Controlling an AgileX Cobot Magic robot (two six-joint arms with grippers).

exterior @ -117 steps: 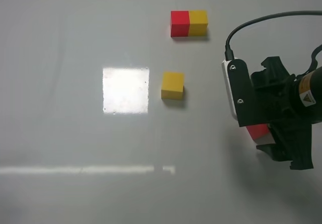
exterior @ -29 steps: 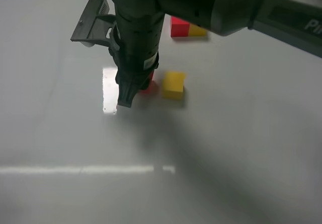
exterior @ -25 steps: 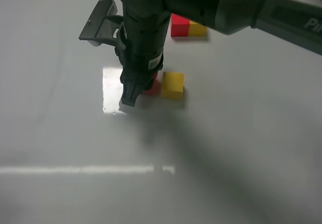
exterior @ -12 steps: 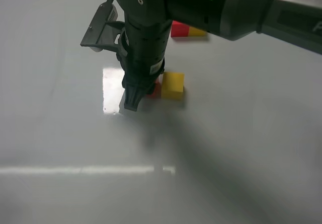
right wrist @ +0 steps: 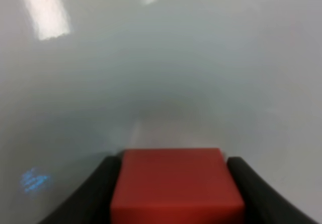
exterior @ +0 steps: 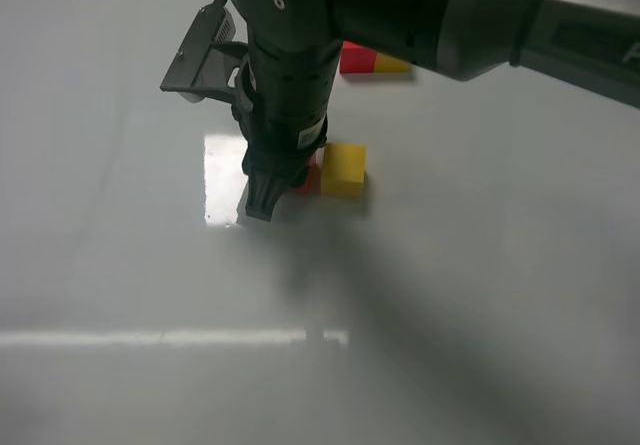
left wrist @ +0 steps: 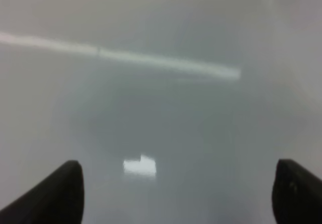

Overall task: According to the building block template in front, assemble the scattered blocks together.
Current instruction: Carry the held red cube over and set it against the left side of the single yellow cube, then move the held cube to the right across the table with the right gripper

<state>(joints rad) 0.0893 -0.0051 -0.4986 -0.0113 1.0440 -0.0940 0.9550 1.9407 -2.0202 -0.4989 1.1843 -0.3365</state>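
Grey table [exterior: 480, 315] with the right gripper [exterior: 283, 187] down just beside the yellow cube [exterior: 343, 169]. Left gripper [left wrist: 176, 194]: fingers spread wide. Building block template [exterior: 372, 61] lies beyond the yellow cube, well apart, partly hidden by the arm. Right fingers clamp the red cube [right wrist: 176, 183], just beside the yellow cube; contact cannot be judged.

red cube [exterior: 309, 178] seemingly touching yellow cube [exterior: 343, 169], red-yellow template bar [exterior: 372, 61] beyond, partly hidden
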